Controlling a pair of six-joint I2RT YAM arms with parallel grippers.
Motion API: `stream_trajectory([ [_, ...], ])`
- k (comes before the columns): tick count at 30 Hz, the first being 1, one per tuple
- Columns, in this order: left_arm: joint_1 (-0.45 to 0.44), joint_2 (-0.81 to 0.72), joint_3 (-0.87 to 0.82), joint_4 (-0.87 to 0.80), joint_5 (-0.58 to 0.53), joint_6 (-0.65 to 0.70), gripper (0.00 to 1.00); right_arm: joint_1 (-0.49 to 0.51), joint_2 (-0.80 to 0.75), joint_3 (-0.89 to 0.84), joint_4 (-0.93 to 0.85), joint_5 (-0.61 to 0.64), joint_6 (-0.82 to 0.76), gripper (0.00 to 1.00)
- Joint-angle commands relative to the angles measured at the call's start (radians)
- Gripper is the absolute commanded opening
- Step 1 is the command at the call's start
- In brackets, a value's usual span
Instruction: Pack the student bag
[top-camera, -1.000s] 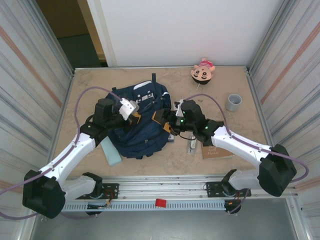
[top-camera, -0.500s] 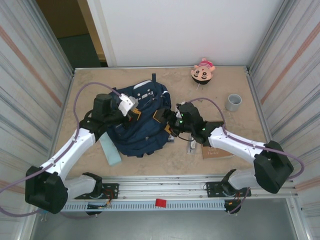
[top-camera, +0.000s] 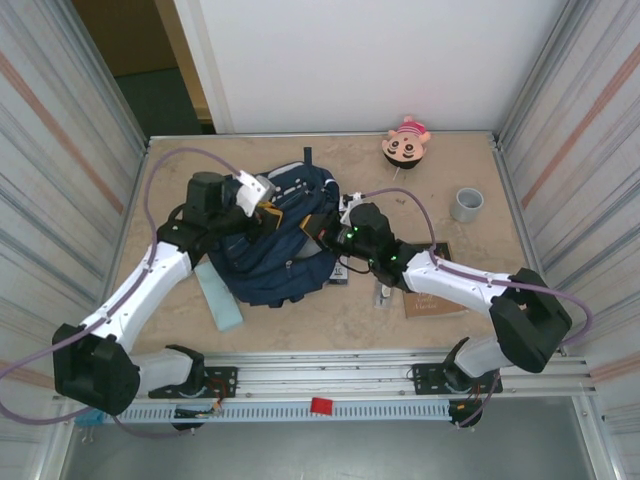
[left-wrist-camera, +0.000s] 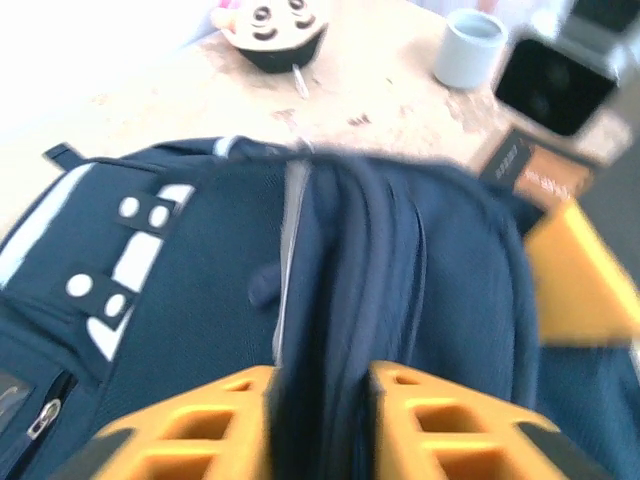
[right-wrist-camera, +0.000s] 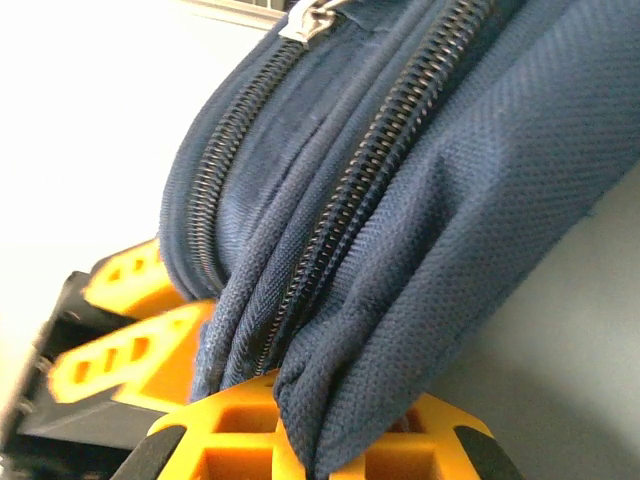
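Roughly mid-frame in the top view, the student bag (top-camera: 285, 265) lies on the table (top-camera: 500, 250); the left tool (left-wrist-camera: 320, 400) opens around a fabric fold of it, the right tool (right-wrist-camera: 320, 440) pinches its zippered edge.

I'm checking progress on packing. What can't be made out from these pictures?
Inside of the student bag: hidden by its own fabric, every view.
Booklet cover: right arm overlaps it in the top view; blurred in the left wrist view.
Pads of the left claw and right claw: wrist views, bag folds cover them.
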Motion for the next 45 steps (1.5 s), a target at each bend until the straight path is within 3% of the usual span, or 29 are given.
stream_trajectory([
  [1,-0.023,-0.097,0.084,-0.104,-0.159,-0.201,0.43,0.029,0.021,0.059,0.078,0.083,-0.033,0.00],
  [4,-0.097,-0.183,0.097,-0.257,-0.323,-0.364,0.51,0.040,0.038,0.079,0.075,0.089,-0.052,0.00],
  [7,-0.212,-0.263,0.087,-0.391,-0.486,-0.498,0.53,0.041,0.043,0.083,0.062,0.100,-0.054,0.00],
  [13,-0.416,-0.335,0.015,-0.528,-0.589,-0.794,0.53,0.049,0.054,0.101,0.042,0.086,-0.066,0.00],
  [18,-0.520,-0.284,-0.018,-0.551,-0.624,-0.928,0.53,0.061,0.056,0.124,0.027,0.078,-0.093,0.00],
  [27,-0.567,-0.188,-0.007,-0.583,-0.724,-1.043,0.53,0.072,0.069,0.151,0.032,0.055,-0.102,0.00],
  [37,-0.582,-0.129,-0.040,-0.571,-0.752,-1.110,0.43,0.084,0.078,0.180,0.030,0.030,-0.111,0.00],
  [45,-0.588,-0.083,-0.037,-0.562,-0.811,-1.139,0.26,0.088,0.070,0.186,0.023,0.018,-0.117,0.00],
])
